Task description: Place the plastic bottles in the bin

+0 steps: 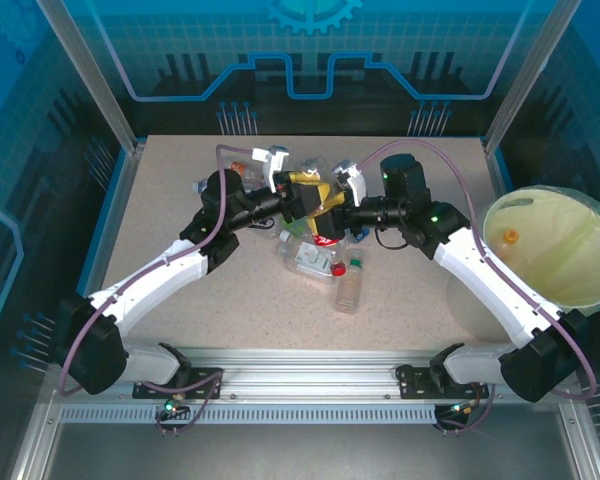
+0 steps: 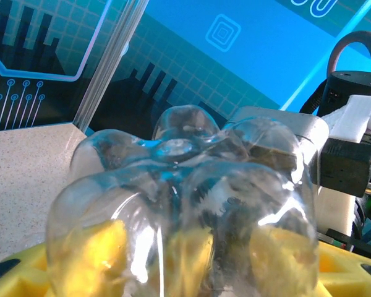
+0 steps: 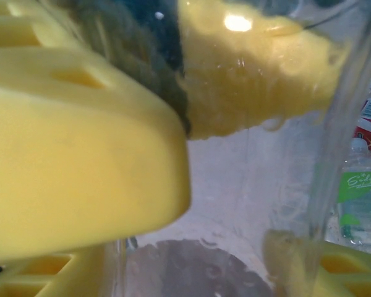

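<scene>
Blue backlit panels with circuit drawings wall in the speckled beige counter [image 1: 170, 230], and both arms meet over its middle. The left claw [image 1: 302, 197] is squeezed down on a small clear plastic bottle [image 2: 185, 185]. Its yellow fingers [image 2: 31, 272] hug the sides, and the bottle's lobed base bulges straight at the wrist camera.

The right claw [image 1: 333, 214] faces the left claw nose to nose, the two just beside each other. From the right wrist, that same clear bottle sits between its yellow fingers, one broad pad [image 3: 80, 154] hard by the plastic. The jaws stand partly open, and I cannot tell whether they actually press on the bottle.

Just below the two claws, on the near side, a loose heap lies on the counter. In it are a clear bottle with a white label and red cap [image 1: 318, 262] and, touching it, a clear bottle with a green cap [image 1: 349, 288]. Beyond the left claw, towards the far edge, another clear bottle with an orange cap [image 1: 236, 160] lies apart from the heap.

Well off to the right of the right claw, past its forearm, stands the large round bin lined with a pale yellow-green translucent bag [image 1: 580, 215]. An orange-capped bottle [image 1: 509, 238] lies inside it near the rim.
</scene>
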### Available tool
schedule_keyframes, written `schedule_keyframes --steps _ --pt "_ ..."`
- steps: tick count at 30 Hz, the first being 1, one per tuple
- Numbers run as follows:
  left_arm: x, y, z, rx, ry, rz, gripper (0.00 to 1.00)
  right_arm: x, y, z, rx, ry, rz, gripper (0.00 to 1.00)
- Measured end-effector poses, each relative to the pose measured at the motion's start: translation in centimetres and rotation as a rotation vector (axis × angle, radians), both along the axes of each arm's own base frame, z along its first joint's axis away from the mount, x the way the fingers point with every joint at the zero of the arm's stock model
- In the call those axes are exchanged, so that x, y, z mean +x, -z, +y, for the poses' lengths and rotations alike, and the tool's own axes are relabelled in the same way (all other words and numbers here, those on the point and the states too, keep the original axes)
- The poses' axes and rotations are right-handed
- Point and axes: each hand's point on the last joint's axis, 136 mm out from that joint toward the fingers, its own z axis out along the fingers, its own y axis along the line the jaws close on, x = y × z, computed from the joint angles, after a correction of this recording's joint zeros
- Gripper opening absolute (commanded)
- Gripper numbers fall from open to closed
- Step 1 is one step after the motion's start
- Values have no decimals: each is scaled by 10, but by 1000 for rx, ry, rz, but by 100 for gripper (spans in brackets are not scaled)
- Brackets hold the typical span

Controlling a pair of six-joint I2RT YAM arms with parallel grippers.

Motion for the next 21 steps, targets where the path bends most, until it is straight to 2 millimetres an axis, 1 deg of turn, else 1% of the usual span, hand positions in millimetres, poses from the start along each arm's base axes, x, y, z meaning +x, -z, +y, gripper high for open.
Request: schedule_keyframes --steps 2,7,8,10,15,17,21 --pt "0 1 0 2 -1 2 53 1 0 0 -3 5 -1 57" --pt "1 4 0 14 -8 11 57 1 4 -2 -18 13 -1 54" --pt "1 5 0 18 -8 9 61 1 4 -2 -23 15 -2 53" --pt "1 6 0 26 -8 4 73 2 6 -4 -36 18 -8 52" --pt "4 11 2 49 -30 25 91 6 11 -14 -90 83 -28 51" --pt "3 8 4 57 -37 13 98 7 11 -22 -117 119 -44 50" --pt "-5 -7 12 46 -59 -18 99 8 12 -41 -190 202 -73 50"
